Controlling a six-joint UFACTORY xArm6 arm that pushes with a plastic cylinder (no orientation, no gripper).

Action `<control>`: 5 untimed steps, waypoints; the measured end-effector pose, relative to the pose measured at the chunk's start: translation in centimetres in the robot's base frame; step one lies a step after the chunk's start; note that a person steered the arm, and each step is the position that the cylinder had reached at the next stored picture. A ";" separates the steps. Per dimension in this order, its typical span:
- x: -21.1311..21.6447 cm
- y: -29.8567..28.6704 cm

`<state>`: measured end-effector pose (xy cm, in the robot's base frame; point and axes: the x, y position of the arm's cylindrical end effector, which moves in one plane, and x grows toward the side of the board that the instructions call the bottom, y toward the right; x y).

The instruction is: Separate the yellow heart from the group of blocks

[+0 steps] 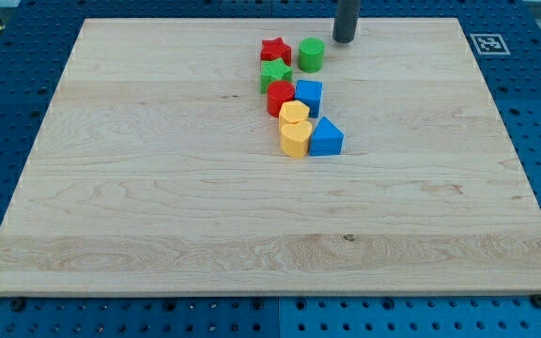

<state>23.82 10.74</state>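
1. Nearest the camera lies the bare front of the wooden board, the largest thing in view; it rests on a blue pegboard table, and all the blocks sit toward its far half.
2. Next in size, the arm shows only as a dark rod at the view's top; its tip rests just to the view's right of the green cylinder and touches no block. It has no fingers to open or close.
3. Eight blocks form one tight cluster: red star, green cylinder, green star, red cylinder, blue cube, blue triangle, and two yellow blocks.
4. Of the yellow pair, which is the heart is hard to tell; the lower one, called the yellow heart here, sits at the cluster's near end, touching the other yellow block and the blue triangle.
5. Judged from this, nothing is done: the heart remains in the group and the tip is well apart from it, at the opposite end. The whole approach and push are left.
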 end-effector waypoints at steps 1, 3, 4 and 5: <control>0.0 0.0; -0.1 -7.8; -0.1 -13.6; 0.6 -18.3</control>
<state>24.44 -7.54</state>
